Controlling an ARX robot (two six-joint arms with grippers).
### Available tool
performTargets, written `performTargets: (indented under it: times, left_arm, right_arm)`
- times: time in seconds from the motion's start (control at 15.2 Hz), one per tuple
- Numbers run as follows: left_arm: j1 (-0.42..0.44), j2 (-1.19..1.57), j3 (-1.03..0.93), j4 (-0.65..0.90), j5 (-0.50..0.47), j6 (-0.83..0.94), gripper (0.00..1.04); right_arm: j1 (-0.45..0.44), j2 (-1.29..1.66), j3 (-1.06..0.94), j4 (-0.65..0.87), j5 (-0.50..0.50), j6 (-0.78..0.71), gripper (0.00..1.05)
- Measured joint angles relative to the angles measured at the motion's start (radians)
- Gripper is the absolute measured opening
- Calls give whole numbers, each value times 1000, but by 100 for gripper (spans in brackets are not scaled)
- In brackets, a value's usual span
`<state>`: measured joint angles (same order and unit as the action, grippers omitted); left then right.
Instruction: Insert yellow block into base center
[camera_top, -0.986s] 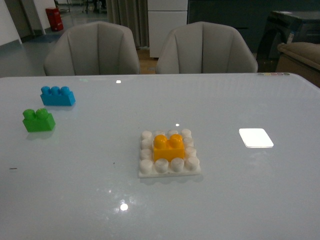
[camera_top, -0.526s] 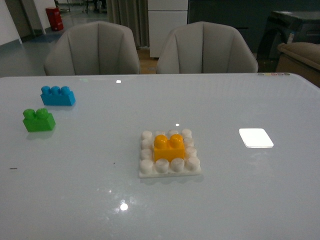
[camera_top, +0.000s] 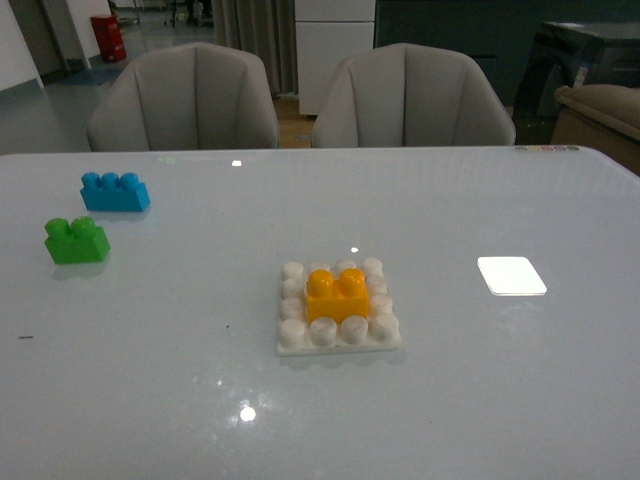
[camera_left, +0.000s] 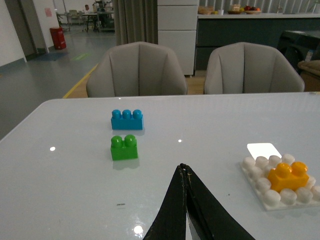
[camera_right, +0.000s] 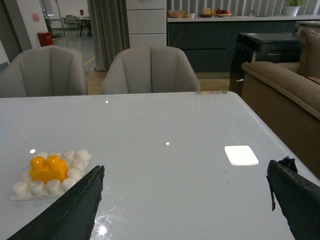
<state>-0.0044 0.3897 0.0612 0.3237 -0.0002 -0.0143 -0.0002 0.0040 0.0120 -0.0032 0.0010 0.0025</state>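
Note:
The yellow block (camera_top: 337, 294) sits pressed onto the middle studs of the white base (camera_top: 339, 340) on the table, seen in the front view. It also shows in the left wrist view (camera_left: 288, 176) on the base (camera_left: 257, 177), and in the right wrist view (camera_right: 48, 168) on the base (camera_right: 22, 189). Neither gripper appears in the front view. My left gripper (camera_left: 184, 169) is shut and empty, above the table and apart from the base. My right gripper (camera_right: 186, 172) is wide open and empty, apart from the base.
A green two-stud brick (camera_top: 76, 240) and a blue three-stud brick (camera_top: 115, 191) stand at the table's left. A flat glossy white patch (camera_top: 511, 275) lies right of the base. Two grey chairs (camera_top: 185, 100) stand behind the table's far edge.

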Motion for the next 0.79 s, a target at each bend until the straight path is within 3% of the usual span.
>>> performTargets:
  times: [0.66, 0.79]
  left_arm:
    - [3, -214, -51, -148, 0, 0, 2]
    - [3, -368, -50, -338, 0, 0, 2]
  right_arm:
    - [0, 0, 0, 0, 0, 0, 98]
    - [0, 0, 0, 0, 0, 0, 98]
